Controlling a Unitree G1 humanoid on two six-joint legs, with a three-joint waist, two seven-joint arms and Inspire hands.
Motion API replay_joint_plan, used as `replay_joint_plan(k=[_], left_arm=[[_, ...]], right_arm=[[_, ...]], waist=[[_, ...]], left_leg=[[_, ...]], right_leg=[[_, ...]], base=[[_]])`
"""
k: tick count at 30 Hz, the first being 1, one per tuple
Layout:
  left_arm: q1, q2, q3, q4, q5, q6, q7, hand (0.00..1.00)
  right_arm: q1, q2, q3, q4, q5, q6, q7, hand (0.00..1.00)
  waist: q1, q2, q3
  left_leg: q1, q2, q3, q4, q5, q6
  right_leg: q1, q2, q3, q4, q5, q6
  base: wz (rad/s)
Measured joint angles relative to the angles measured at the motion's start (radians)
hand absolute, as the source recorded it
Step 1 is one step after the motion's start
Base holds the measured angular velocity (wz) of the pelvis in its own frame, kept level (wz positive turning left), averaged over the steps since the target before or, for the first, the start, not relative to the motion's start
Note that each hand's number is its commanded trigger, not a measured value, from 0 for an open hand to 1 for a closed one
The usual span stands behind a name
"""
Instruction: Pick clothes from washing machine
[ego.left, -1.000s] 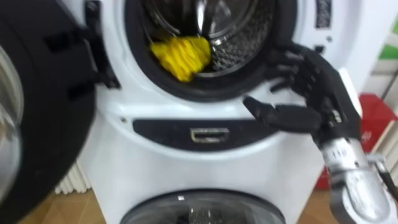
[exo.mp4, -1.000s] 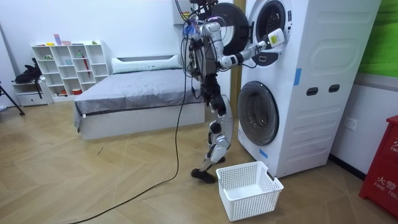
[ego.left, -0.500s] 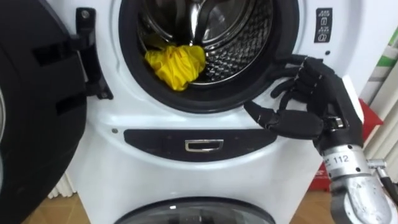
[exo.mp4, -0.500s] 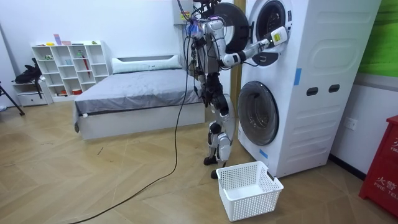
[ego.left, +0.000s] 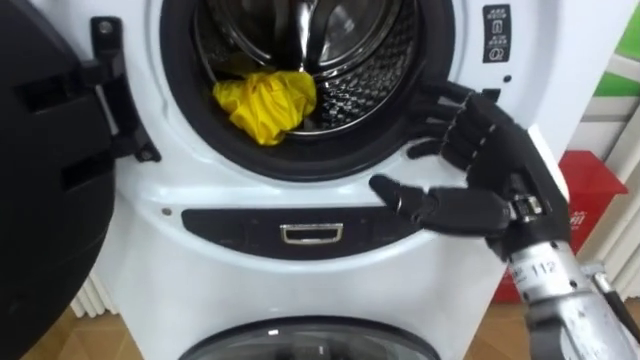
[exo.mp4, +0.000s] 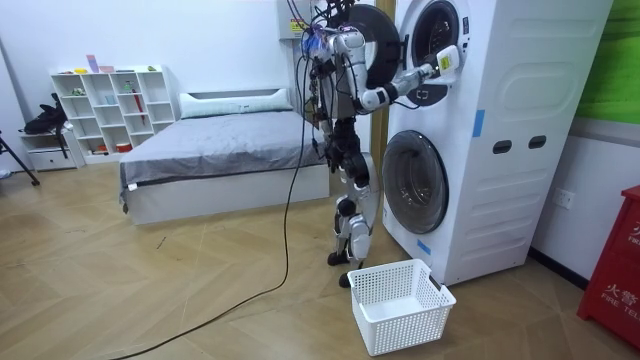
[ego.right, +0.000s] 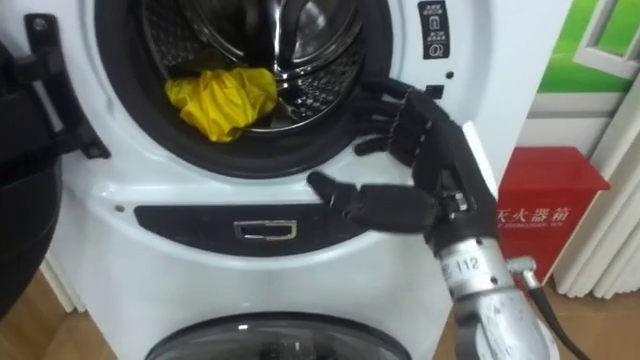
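1. Since a second ago the robot has drawn its trailing foot up. In the room view it now stands upright with both feet close to the stacked machines, next to the white basket (exo.mp4: 400, 305) on the floor. Its right arm has lifted slightly toward the upper drum.
2. Nearest the head camera, the right hand (ego.left: 495, 170) is raised at the right side of the drum mouth. Its fingers are spread and loosely bent, the thumb juts out toward the left, and it holds nothing.
3. Its fingertips (ego.left: 452, 108) lie over the dark door seal. Whether they touch it I cannot tell.
4. Below the hand, the washing machine (ego.left: 200, 290) has a dark curved panel with a small metal pull (ego.left: 312, 233). The lower unit's round door (ego.left: 310, 345) shows at the bottom edge.
5. The upper machine's black door (ego.left: 40, 200) stands swung open on the left.
6. Deeper in, the yellow cloth (ego.left: 262, 102) lies bunched at the lower left of the metal drum (ego.left: 370, 60), well apart from the hand.
7. A red box (ego.right: 545, 205) stands to the right, beyond the machine.
8. In the room view, a bed (exo.mp4: 220, 150) and a white shelf (exo.mp4: 105, 110) are behind the robot.
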Motion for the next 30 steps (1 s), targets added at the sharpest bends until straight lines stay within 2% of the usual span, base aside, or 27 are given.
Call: replay_joint_plan(k=[4, 8, 11, 14, 16, 19, 21, 22, 26, 28, 30], left_arm=[[0.001, 0.002, 0.001, 0.0, -0.001, -0.006, -0.006, 0.0], [-0.014, 0.006, -0.006, 0.0, -0.002, -0.008, -0.008, 0.0], [-0.019, 0.027, -0.043, 0.0, -0.012, -0.023, -0.008, 0.0], [-0.035, 0.029, -0.054, 0.0, -0.012, -0.024, -0.008, 0.0], [-0.053, 0.03, -0.06, 0.0, -0.011, -0.025, -0.008, 0.0], [-0.076, 0.03, -0.077, 0.0, -0.011, -0.028, -0.006, 0.0], [-0.078, 0.03, -0.089, 0.002, -0.011, -0.028, -0.006, 0.0], [-0.079, 0.03, -0.094, 0.002, -0.011, -0.027, -0.006, 0.0], [-0.079, 0.03, -0.097, 0.009, -0.013, -0.027, -0.006, 0.0], [-0.08, 0.03, -0.097, 0.011, -0.012, -0.027, -0.004, 0.0], [-0.086, 0.029, -0.097, 0.013, -0.012, -0.026, -0.001, 0.0]], right_arm=[[0.047, -0.002, 0.002, -0.051, 0.026, 0.001, 0.081, 0.0], [0.048, -0.001, 0.006, -0.062, 0.068, 0.01, 0.156, 0.0], [0.048, 0.0, 0.023, -0.068, 0.079, 0.014, 0.232, 0.0], [0.048, -0.002, 0.073, -0.088, 0.083, 0.021, 0.29, 0.0], [0.039, -0.001, 0.139, -0.092, 0.081, 0.045, 0.336, 0.0], [0.037, -0.003, 0.204, -0.092, 0.08, 0.087, 0.403, 0.0], [0.029, -0.008, 0.219, -0.092, 0.08, 0.097, 0.432, 0.0], [0.025, -0.012, 0.22, -0.092, 0.08, 0.098, 0.443, 0.0], [0.012, -0.017, 0.223, -0.092, 0.08, 0.099, 0.463, 0.0], [0.011, -0.02, 0.235, -0.092, 0.08, 0.1, 0.471, 0.0], [0.007, -0.022, 0.244, -0.092, 0.076, 0.104, 0.478, 0.0]], waist=[[-0.002, -0.002, -0.0001], [-0.008, -0.007, 0.0005], [-0.017, -0.023, -0.0005], [-0.016, -0.036, 0.0], [0.001, -0.044, 0.0025], [0.031, -0.053, -0.0023], [0.048, -0.054, -0.0013], [0.062, -0.053, -0.0009], [0.068, -0.052, 0.001], [0.067, -0.049, 0.0075], [0.066, -0.048, 0.0106]], left_leg=[[0.005, 0.002, 0.002, -0.014, -0.001, -0.002], [0.004, 0.005, 0.007, -0.022, 0.0, -0.005], [0.006, 0.015, 0.023, -0.023, -0.002, -0.009], [0.007, 0.016, 0.026, -0.023, -0.005, -0.015], [0.008, 0.02, 0.022, -0.023, -0.005, -0.02], [0.009, 0.018, 0.001, -0.025, -0.007, -0.024], [0.018, 0.017, -0.001, -0.029, -0.009, -0.025], [0.023, 0.016, -0.002, -0.035, -0.009, -0.025], [0.026, 0.013, -0.006, -0.041, -0.013, -0.022], [0.037, 0.012, -0.005, -0.052, -0.013, -0.022], [0.04, 0.012, -0.006, -0.055, -0.016, -0.021]], right_leg=[[-0.003, 0.002, -0.001, 0.0, -0.008, -0.004], [-0.008, 0.006, 0.001, 0.0, -0.012, -0.008], [-0.007, 0.014, 0.006, -0.002, -0.015, -0.014], [-0.007, 0.022, 0.007, -0.002, -0.019, -0.023], [-0.004, 0.026, 0.005, -0.006, -0.02, -0.028], [0.008, 0.03, 0.0, -0.02, -0.018, -0.037], [0.021, 0.031, 0.0, -0.028, -0.019, -0.039], [0.029, 0.031, 0.0, -0.035, -0.019, -0.039], [0.035, 0.029, -0.002, -0.04, -0.02, -0.036], [0.047, 0.029, -0.002, -0.054, -0.021, -0.034], [0.048, 0.03, -0.001, -0.054, -0.024, -0.032]], base=[[-0.03], [-0.02], [-0.06], [-0.03], [0.02], [0.2], [0.13], [0.07], [0.03], [0.0], [0.0]])
